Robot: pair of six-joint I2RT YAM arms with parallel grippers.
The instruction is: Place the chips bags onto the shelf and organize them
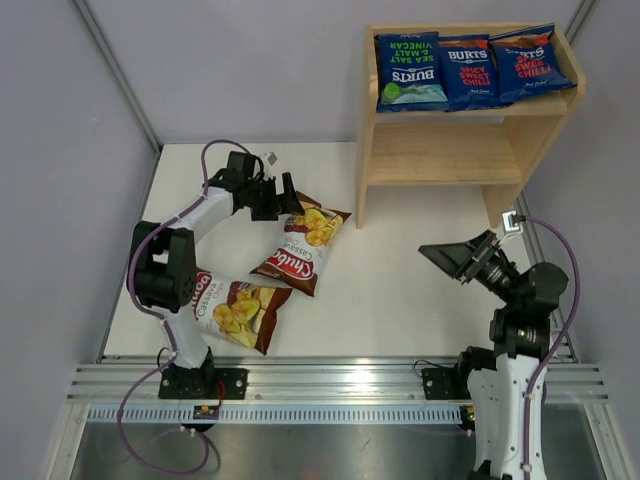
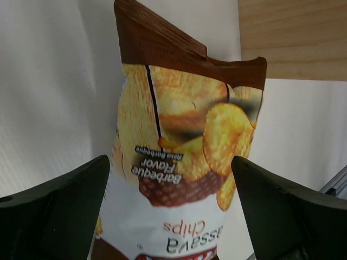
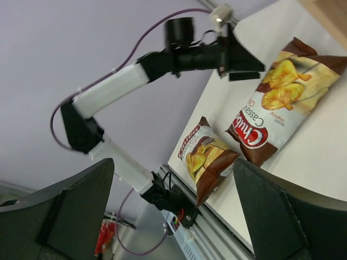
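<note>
- Work area: a white table (image 1: 400,300) enclosed by grey walls, with a light unfinished wooden two-tier shelf (image 1: 440,150) at its far right.
- Top tier: three small dark blue Burts bags (image 1: 465,70) lie side by side.
- Table: one brown-and-white glossy Chuba bag (image 1: 303,250) lies flat just left of the shelf. A second Chuba bag (image 1: 238,312) lies by the left arm's base.
- Left gripper (image 1: 283,203): jaws wide, straddling the far end of the first Chuba bag, not yet closed on it.
- Right gripper (image 1: 445,262): jaws wide, holding nothing, raised near the shelf's foot.
- Recommended: clamp the crimped seal, not the puffed body. Lift the bag clear before swinging it. The lower tier looks the likely slot.
</note>
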